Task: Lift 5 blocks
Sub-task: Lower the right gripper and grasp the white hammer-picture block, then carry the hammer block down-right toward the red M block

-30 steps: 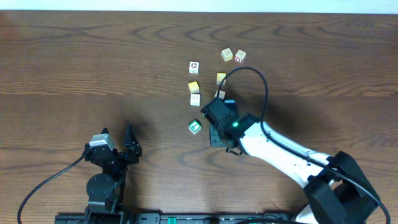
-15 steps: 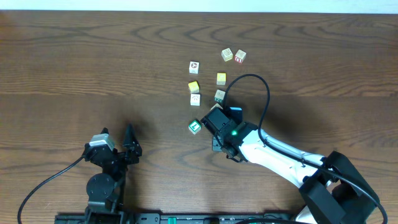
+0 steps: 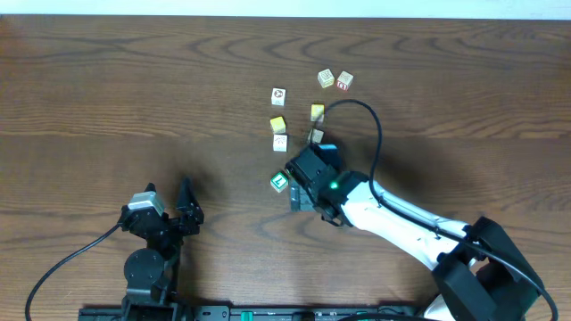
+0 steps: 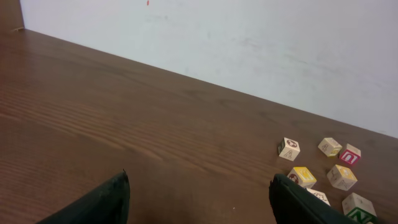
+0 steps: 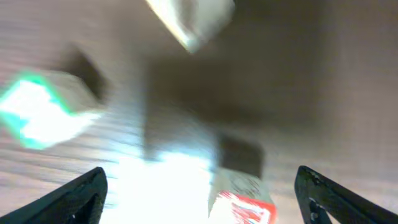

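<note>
Block point(image 5: 244, 204), red-faced, between spread right gripper point(image 5: 200, 180) fingers, touching neither.

Wrist-view green block point(image 5: 38, 113) smeared, letter probably unreadable.

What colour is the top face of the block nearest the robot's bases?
Green. The green-faced block shows best in the overhead view.

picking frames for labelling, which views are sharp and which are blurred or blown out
Overhead: sharp and evenly lit, the blocks crisp, only soft shadows. Left wrist: in focus, no glare, dim toward the bottom edge. Right wrist: heavy motion blur, the green-faced block smeared and overexposed, a white glare patch low in the middle, the red-marked block barely readable.
</note>
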Motion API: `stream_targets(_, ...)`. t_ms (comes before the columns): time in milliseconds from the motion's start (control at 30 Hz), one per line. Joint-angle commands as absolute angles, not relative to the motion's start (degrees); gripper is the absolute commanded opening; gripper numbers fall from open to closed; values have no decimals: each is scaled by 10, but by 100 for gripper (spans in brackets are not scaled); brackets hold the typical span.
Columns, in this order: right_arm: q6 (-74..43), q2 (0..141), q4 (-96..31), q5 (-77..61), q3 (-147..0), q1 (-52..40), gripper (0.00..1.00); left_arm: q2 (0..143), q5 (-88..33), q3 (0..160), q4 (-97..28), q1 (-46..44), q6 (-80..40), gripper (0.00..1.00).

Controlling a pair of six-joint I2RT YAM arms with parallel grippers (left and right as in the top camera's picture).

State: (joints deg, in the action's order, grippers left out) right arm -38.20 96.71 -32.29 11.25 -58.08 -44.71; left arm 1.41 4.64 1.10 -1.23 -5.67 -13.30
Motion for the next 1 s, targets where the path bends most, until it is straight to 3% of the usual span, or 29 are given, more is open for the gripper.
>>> stream_targets(0, -284, 967, -319, 115, -626, -437, 95, 15, 56, 2, -38, -58, -132, 72)
stream_targets(133, -224, 968, -283, 119, -633, -414, 92, 15, 56, 2, -38, -57, -132, 72)
stream_targets(367, -246, 990, -230, 87, -633, -355, 88, 15, 56, 2, -38, -57, -132, 72)
stream_targets(567, -90, 1014, -196, -10, -633, -342, 91, 15, 56, 2, -38, -57, -132, 72)
stream_targets(967, -35, 1086, -208, -3, -633, -342, 71, 15, 56, 2, -38, -57, -132, 72)
